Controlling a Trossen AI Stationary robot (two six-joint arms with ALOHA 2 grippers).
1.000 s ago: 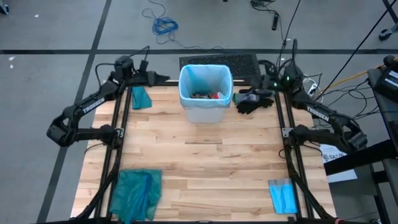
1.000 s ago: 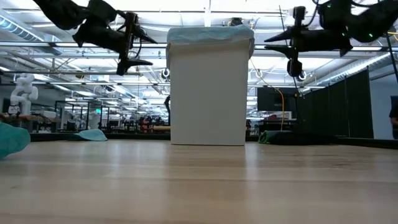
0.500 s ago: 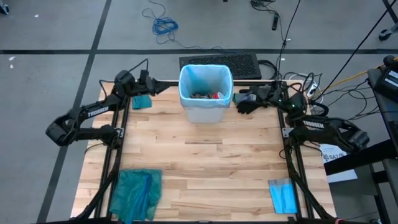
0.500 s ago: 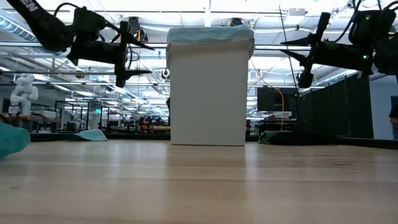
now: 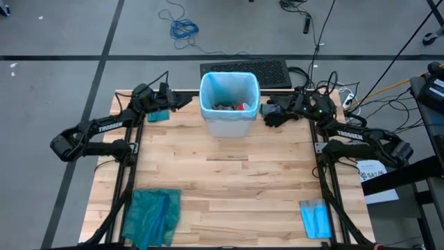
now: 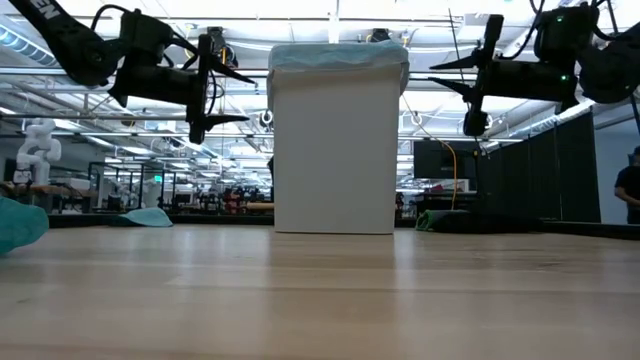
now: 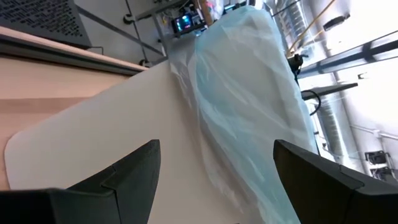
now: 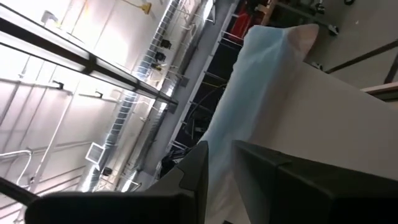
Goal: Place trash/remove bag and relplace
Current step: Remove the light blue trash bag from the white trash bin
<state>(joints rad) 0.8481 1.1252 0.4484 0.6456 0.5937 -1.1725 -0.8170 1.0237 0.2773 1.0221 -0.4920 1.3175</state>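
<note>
Blue bag (image 5: 229, 89) (one), two tools

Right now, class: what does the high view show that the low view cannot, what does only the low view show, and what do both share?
Only the high view looks into the bin: trash lies inside the light-blue bag. It also shows black gloves and a folded blue sheet. Only the low view shows the room behind and the bin's plain front wall. Both show the left gripper and right gripper flanking the bin near its rim, neither touching it.
</note>
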